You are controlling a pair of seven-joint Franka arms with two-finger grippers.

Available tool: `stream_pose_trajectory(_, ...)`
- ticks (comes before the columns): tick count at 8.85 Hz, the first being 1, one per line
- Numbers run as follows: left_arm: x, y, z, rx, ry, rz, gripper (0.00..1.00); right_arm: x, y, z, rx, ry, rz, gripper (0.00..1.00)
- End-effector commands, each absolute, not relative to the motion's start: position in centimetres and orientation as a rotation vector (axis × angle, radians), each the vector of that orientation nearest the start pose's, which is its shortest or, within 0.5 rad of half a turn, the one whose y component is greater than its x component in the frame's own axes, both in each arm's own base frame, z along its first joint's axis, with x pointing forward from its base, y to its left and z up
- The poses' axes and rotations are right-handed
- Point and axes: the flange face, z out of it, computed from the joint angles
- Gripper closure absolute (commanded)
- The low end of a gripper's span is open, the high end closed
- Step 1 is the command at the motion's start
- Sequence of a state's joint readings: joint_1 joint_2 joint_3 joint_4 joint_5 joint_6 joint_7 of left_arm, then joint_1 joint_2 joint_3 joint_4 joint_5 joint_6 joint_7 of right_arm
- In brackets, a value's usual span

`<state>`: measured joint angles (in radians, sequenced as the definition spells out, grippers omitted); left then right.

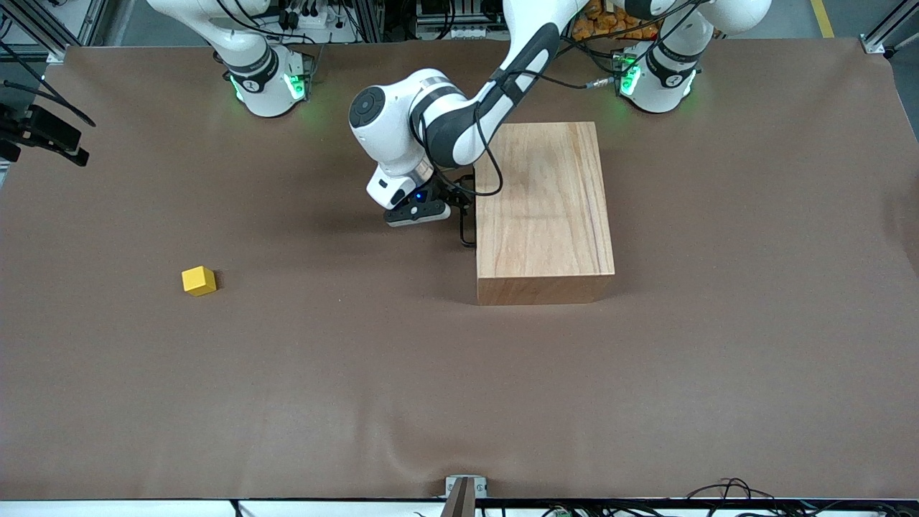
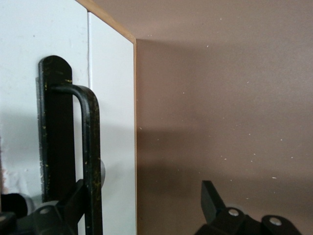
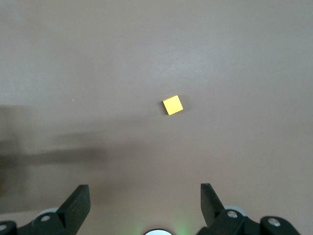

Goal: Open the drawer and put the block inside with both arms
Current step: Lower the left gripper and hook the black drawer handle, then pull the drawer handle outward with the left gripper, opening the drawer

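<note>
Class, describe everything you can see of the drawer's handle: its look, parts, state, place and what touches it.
The handle is a black wire loop, looking like metal flecked with pale specks, rising from a flat black round-ended mounting strip fixed to the white front panel of the wooden box. The panel sits flush with the box, so the drawer looks shut. The left claw is open and straddles the loop, one finger right against the bar, the other apart from it. Whether that finger actually touches cannot be told.

Left gripper (image 1: pixel 459 208) at the box (image 1: pixel 546 215) face toward the right arm's end.
Handle (image 1: pixel 467 233) is beside it. Block (image 1: pixel 199 281) lies well apart, nearer the camera.
</note>
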<state>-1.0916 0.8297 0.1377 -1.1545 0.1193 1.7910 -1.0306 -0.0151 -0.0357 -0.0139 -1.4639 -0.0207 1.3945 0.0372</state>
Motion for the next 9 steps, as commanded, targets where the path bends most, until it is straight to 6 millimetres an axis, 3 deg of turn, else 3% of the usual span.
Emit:
stream_pose_trajectory(1, 41.7, -62.2, 29.5, -2.886, 0.052, -0.176, 0.00, 52.2, -2.0, 67.9, -3.161, 0.122, 0.053, 0.00)
stream_pose_trajectory(9, 40.8, -64.5, 30.2, -3.007, 0.088, -0.247, 0.00, 52.2, -2.1, 67.9, -3.161, 0.125, 0.051, 0.00)
